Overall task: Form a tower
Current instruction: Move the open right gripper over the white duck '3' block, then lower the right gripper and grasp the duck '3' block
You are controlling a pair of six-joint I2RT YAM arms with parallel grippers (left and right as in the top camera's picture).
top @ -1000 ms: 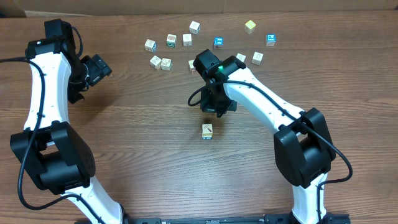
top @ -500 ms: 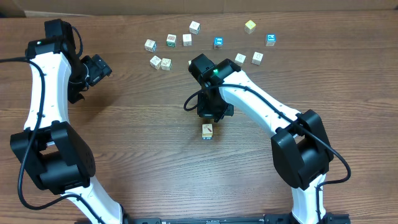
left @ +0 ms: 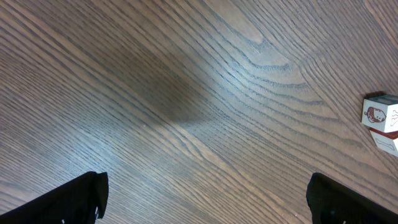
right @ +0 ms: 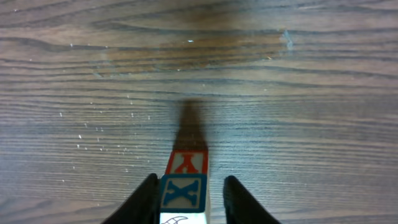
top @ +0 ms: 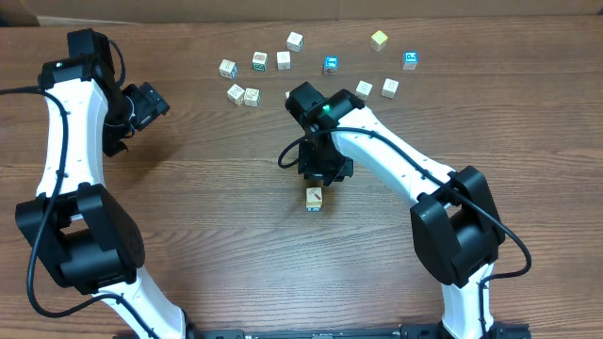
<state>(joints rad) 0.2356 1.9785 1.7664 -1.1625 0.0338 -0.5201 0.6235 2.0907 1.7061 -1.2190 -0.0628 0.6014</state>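
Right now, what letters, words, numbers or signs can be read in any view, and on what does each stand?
"X": blue, on a face of the tower, right wrist view.
"Y": red, on the tower face just beyond it.
Loose cubes, overhead: prints too small to read.
Edge cube, left wrist view: red picture, no readable text.

The tower [top: 314,198] of pale wooden cubes (blue X face adjoining a red one) stands upright on the table [top: 188,207].
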